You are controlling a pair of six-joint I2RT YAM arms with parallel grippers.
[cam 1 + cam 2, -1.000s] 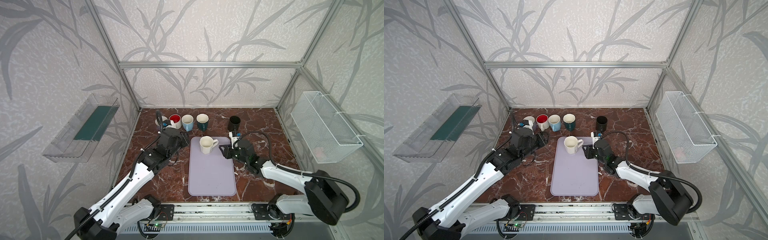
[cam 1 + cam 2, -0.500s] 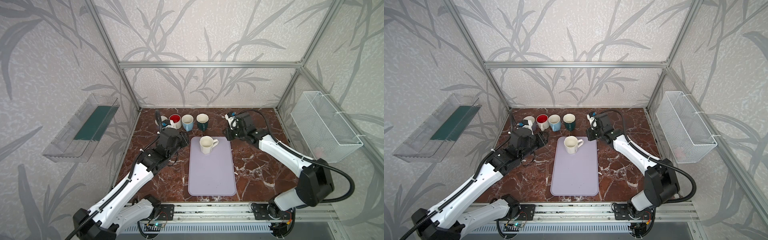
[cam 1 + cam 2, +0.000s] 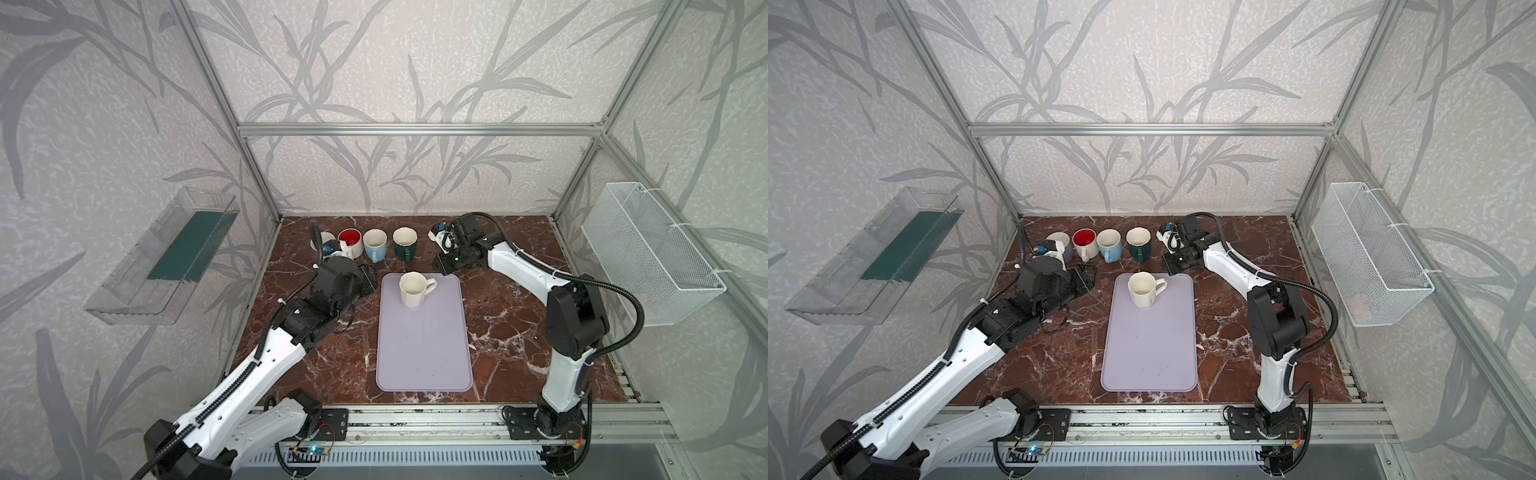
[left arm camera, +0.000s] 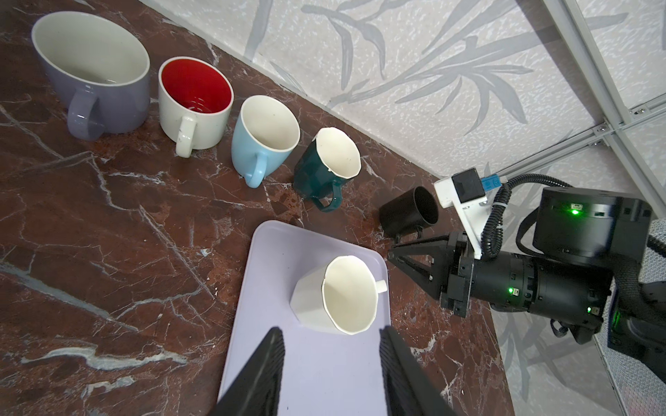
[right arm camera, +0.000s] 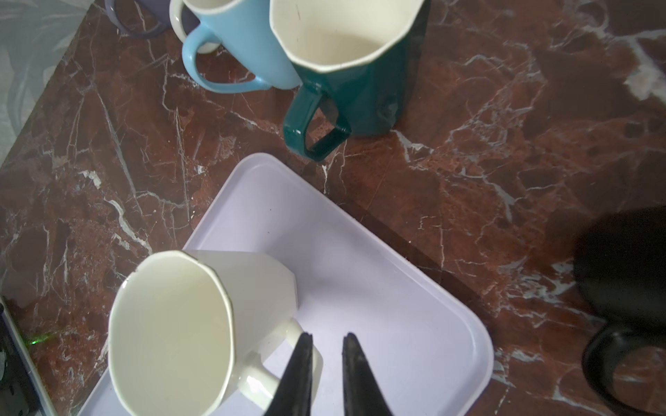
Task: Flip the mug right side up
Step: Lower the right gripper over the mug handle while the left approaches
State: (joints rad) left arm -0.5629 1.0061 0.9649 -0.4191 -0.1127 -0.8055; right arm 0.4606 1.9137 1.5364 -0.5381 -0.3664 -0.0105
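The white mug (image 3: 412, 289) stood mouth-up at the far end of the lavender tray (image 3: 424, 357) on the bench (image 3: 519, 299), the task apparently complete. The right end effector (image 5: 327, 336), jaws narrowed to a slim gap and gripping nothing, hovered just beside its handle. The left end effector (image 4: 329, 336) waited open and empty, facing the mug, likely as backup.

The white mug (image 4: 335, 295) looks glazed and glossy, the lilac tray (image 4: 274, 259) smooth matt plastic, the table (image 4: 108, 223) polished veined marble, the basket (image 3: 648, 249) white wire mesh.
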